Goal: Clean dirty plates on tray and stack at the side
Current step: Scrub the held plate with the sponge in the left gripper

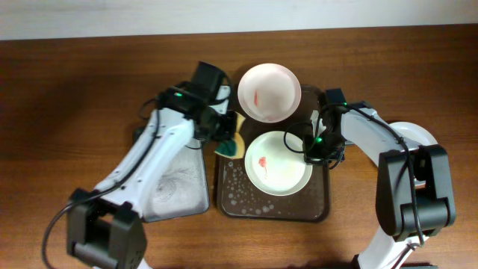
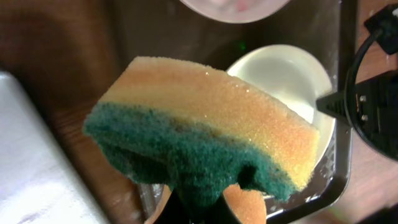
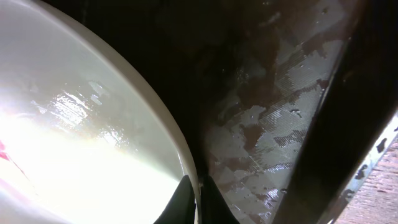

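Tray [image 1: 231, 202] sits mid-table, its floor wet and speckled with foam. One plate [image 1: 278, 168] lies in it, toward the right side, with a red smear left of centre and a wet sheen. The right gripper [image 3: 199, 198] is pinched onto this plate's right rim, one finger inside the rim and one outside, down by the tray floor.

A second plate [image 1: 269, 92] with a red smear sits at the tray's far end; can't tell if it is in the tray or just beyond it. A third plate [image 1: 417, 133] lies on the table right of the tray, partly hidden by the right arm.

The left gripper [image 2: 202, 206] is clamped on a sponge [image 2: 205, 140], yellow over green, held above the tray's left edge and apart from the plates. A grey sponge tray [image 1: 187, 190] lies just left of the tray, with wet streaks on its bottom.
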### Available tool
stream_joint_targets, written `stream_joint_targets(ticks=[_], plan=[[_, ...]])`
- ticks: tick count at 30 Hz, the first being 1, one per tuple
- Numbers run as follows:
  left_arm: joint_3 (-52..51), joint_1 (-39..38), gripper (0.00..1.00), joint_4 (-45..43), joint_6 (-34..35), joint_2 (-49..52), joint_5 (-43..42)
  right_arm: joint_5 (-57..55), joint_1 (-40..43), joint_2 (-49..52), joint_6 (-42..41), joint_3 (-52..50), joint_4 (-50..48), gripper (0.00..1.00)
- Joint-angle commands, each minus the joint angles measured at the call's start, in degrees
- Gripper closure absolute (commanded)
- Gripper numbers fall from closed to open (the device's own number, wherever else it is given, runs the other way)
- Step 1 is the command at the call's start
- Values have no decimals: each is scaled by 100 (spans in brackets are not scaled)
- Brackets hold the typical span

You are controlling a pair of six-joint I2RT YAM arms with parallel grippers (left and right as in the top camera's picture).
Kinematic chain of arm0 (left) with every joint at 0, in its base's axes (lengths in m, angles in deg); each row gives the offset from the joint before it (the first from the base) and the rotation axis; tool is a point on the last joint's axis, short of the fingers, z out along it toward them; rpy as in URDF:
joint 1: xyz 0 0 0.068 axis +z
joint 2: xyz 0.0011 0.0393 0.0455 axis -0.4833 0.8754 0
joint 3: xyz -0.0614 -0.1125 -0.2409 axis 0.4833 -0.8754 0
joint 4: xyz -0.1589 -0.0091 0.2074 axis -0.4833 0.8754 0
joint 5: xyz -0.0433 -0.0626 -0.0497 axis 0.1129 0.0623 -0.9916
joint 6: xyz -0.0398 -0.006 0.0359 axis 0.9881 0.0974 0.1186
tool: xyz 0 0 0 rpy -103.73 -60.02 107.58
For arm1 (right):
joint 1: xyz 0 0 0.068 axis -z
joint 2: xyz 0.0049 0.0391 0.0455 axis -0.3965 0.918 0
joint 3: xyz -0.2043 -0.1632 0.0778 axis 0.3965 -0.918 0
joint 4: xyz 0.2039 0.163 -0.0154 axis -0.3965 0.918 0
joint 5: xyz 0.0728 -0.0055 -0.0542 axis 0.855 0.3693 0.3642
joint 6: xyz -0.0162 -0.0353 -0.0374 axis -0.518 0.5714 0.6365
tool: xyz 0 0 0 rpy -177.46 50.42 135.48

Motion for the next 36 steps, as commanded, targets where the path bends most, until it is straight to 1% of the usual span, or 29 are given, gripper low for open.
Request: stream_joint_targets(ticks=[1, 3, 5, 8, 11, 12, 14, 17, 20, 23, 27, 29, 31, 32, 36], plan=[[50, -337, 100, -442, 396, 588, -509, -50, 9, 157, -481, -52, -66, 96], [50, -568, 100, -769, 455, 977, -896, -50, 4, 157, -514, -52, -87, 96], [50, -796, 100, -1060, 761, 1370, -1071, -50, 4, 157, -514, -52, -101, 96], [50, -1075, 100, -1613, 782, 1867, -1591, -50, 4, 157, -514, -52, -92, 96], [50, -1248, 100, -1773, 931, 2339, -1600, -50, 4, 157, -514, -52, -61, 96], [50, -1248, 100, -1714, 940, 2452, -1491, -50, 4, 157, -514, -52, -55, 96], [50, -1209, 100, -1412, 992, 2568, -949, -50, 4, 157, -514, -52, -55, 96], [136, -1121, 100, -367, 1294, 2555, 664, -50, 4, 157, -514, -52, -46, 96], [280, -968, 100, 385, 1292, 2555, 1670, -50, 4, 157, -514, -52, -37, 96], [522, -787, 100, 844, 1292, 2555, 2017, -50, 4, 157, -514, -52, -35, 96], [1021, -645, 100, 1191, 1290, 2555, 2028, -50, 4, 157, -514, -52, -9, 96], [1088, -654, 100, 988, 1287, 2557, 1749, -50, 4, 157, -514, -52, -11, 96], [1084, -758, 100, 551, 1285, 2643, 1060, -50, 4, 157, -514, -52, -11, 96], [1082, -863, 100, 197, 1283, 2758, 455, -50, 4, 157, -511, -52, -13, 96], [1082, -1209, 100, -658, 1279, 3112, -1298, -50, 4, 157, -468, -52, -13, 96]])
